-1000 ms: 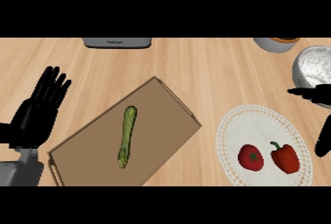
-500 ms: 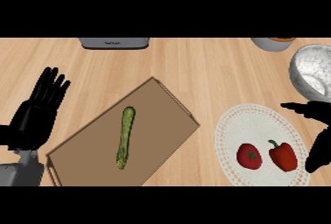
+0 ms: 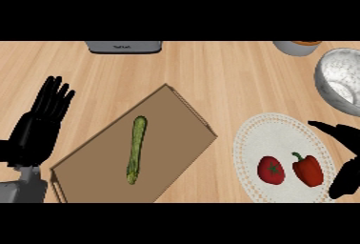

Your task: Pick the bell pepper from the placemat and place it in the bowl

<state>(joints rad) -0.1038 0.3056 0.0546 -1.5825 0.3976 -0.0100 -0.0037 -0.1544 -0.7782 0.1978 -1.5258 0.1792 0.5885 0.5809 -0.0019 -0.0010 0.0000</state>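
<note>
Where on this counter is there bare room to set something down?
Bare wood lies between the cutting board and the bowl, above the placemat. It is crowded low right: tomato, bell pepper and right hand. The left hand rests at the left.

Bright, even light; faint shadows

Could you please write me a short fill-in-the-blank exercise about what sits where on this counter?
1. The bell pepper lies on the round white placemat beside a red ____.
2. The long green vegetable lies on the brown ____.
3. The bowl stands at the view's ____ edge.
4. The right hand is next to the placemat, while the ____ hand rests open at the opposite side.

Missing words: tomato; cutting board; right; left
</note>
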